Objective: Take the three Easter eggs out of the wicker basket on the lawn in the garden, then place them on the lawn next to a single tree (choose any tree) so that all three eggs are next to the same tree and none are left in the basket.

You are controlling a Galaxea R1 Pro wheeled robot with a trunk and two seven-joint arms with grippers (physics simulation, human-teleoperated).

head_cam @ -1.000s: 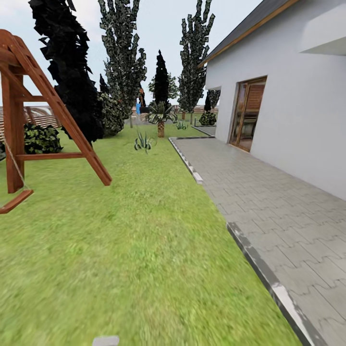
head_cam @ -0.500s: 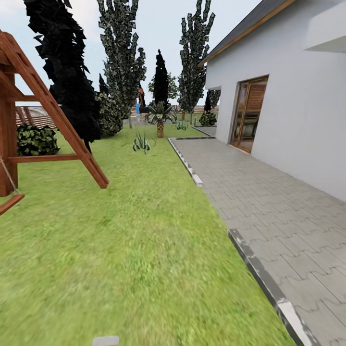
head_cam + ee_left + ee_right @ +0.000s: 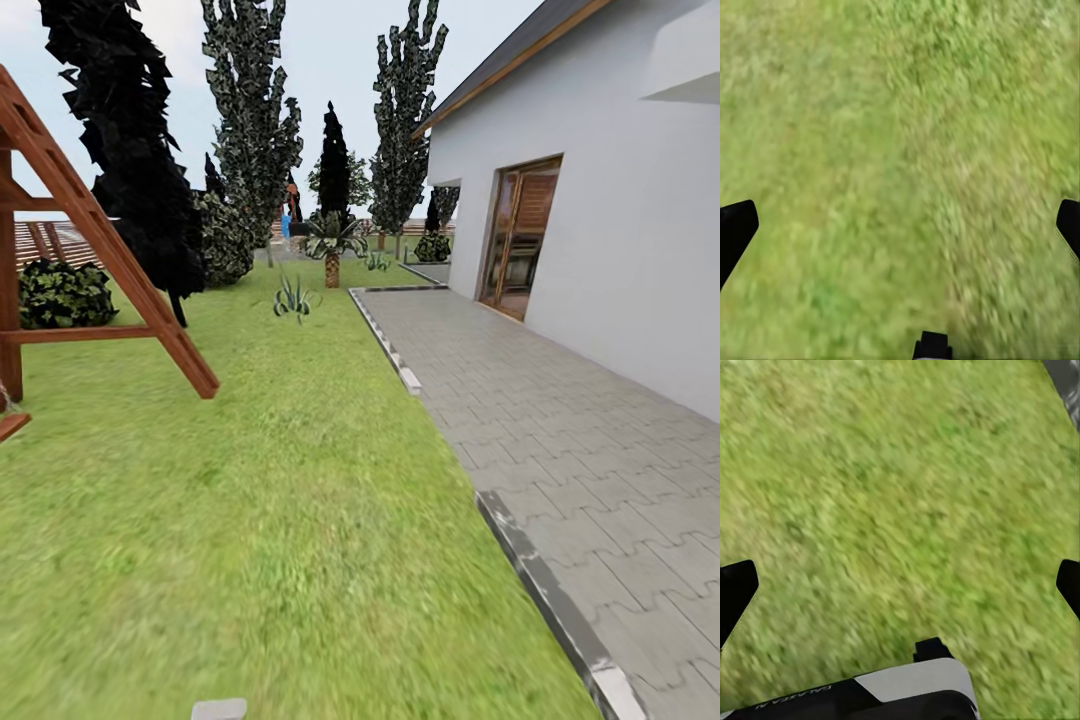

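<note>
Green lawn (image 3: pixel 280 520) rolls under both my grippers, left gripper (image 3: pixel 900 225) and right gripper (image 3: pixel 900 585) with fingers spread wide and empty, eggs and basket somewhere unseen, and I expect smooth, hard, roll-prone eggs best pinched across the middle.

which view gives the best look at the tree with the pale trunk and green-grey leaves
The head view: the tree stands far up the lawn, its tall mottled crown clear against the sky beside the black-leaved tree. Both wrist views look down at blurred grass, framed by the open left pincer and right pincer.
</note>
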